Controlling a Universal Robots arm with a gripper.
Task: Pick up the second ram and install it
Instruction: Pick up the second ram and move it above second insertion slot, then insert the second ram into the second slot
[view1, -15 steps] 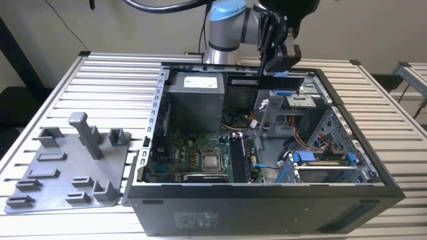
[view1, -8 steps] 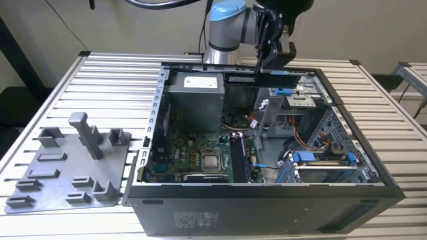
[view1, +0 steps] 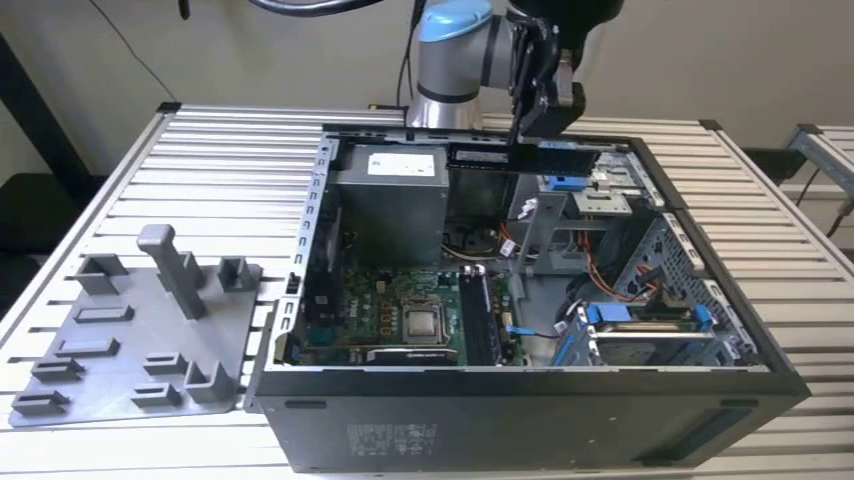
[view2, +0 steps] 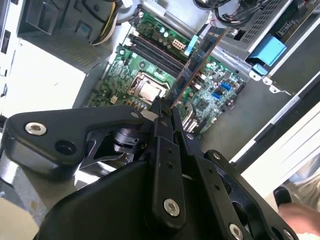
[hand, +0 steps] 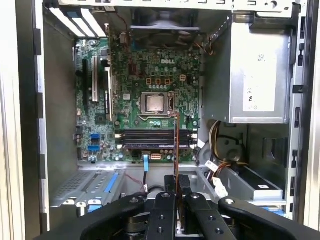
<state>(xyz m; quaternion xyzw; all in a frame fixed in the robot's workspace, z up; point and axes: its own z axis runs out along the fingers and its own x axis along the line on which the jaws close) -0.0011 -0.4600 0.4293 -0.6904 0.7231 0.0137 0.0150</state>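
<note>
Above the open case (view1: 534, 400), hand (view1: 545, 135) clamped on the second ram (view1: 483, 158), long axis level, thin edge facing down.

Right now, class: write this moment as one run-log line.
jaws: shut on ram | ram: held above open case | motherboard: below ram | ram seated: no

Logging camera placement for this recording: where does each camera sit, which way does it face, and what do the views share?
Exterior view: raised, off-robot, looking down at the open computer case on the slatted table; shows the arm and claw gripping the second ram above it.
Second wrist view: on the arm, looking obliquely along the claw and ram at the motherboard.
First wrist view: on the arm, looking straight into the case past the claw; the ram appears edge-on.
Shared: both wrist views show claw, ram and motherboard.
</note>
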